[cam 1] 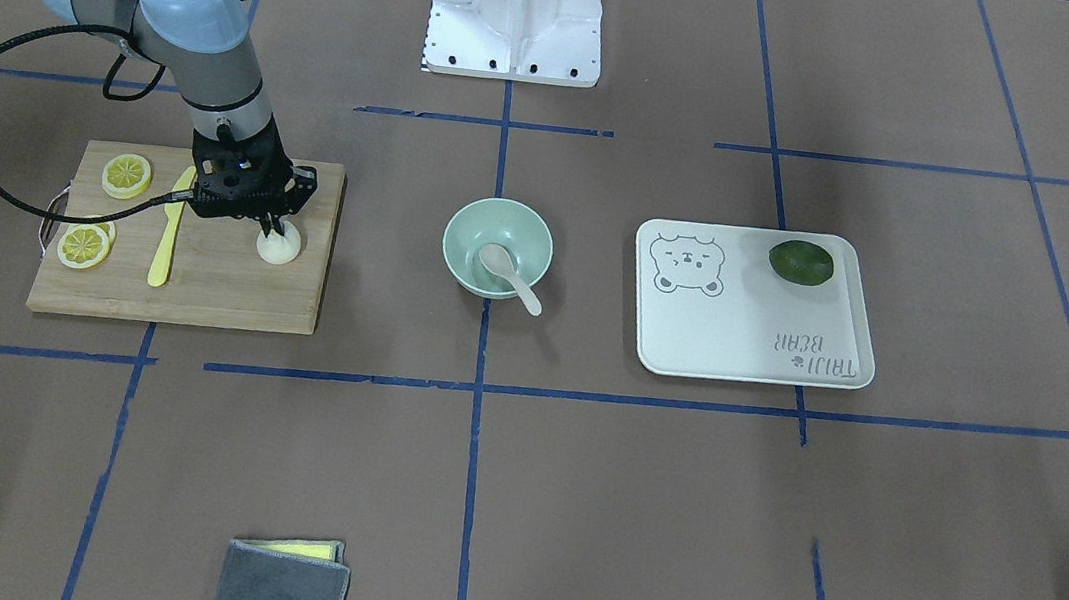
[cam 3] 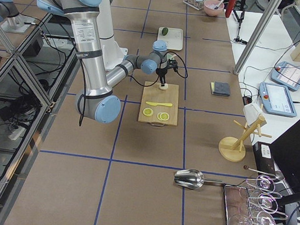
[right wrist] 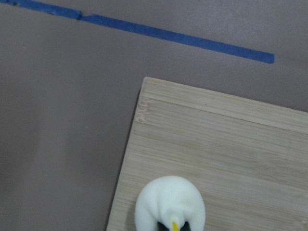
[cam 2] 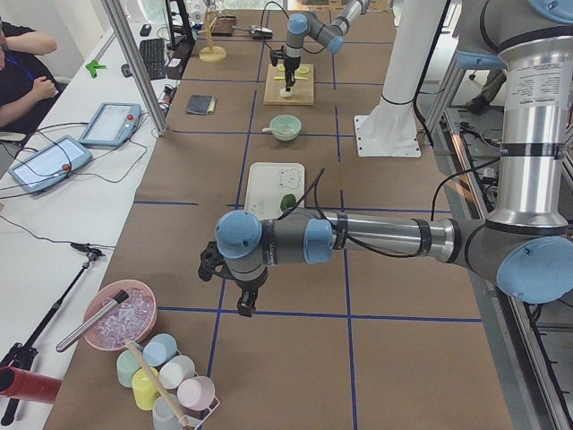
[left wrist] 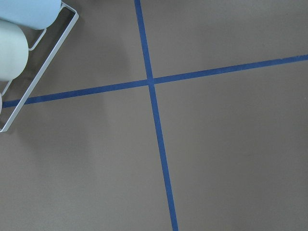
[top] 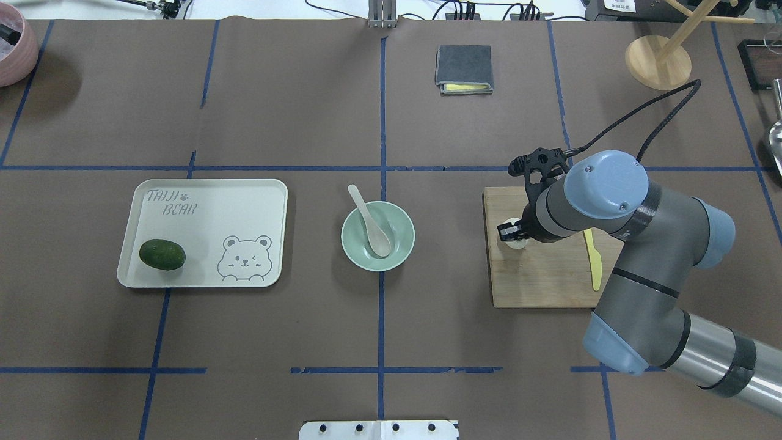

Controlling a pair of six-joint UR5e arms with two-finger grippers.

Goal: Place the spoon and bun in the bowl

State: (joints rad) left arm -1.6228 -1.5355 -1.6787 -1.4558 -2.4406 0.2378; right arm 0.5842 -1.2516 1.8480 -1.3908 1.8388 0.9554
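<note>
The white bun (cam 1: 280, 249) sits on the wooden cutting board (cam 1: 224, 290), near the corner closest to the bowl. My right gripper (cam 1: 275, 231) stands upright on it, its fingers pinched into the bun's top. In the right wrist view the bun (right wrist: 170, 202) fills the bottom edge with dark fingertips pressed in beside its yellow dot. The mint-green bowl (cam 1: 463, 221) stands at the table's middle with the off-white spoon (cam 1: 509, 275) in it, handle over the rim. My left gripper (cam 2: 242, 300) shows only in the exterior left view, far from these; I cannot tell its state.
A yellow knife (cam 1: 165, 238) and lemon slices (cam 1: 126, 175) lie on the board. A white bear-print tray (cam 1: 742, 334) with a dark green fruit (cam 1: 800, 262) lies beyond the bowl. A folded grey cloth (cam 1: 283, 588) lies at the operators' edge. A cup rack (left wrist: 19, 48) is below the left wrist.
</note>
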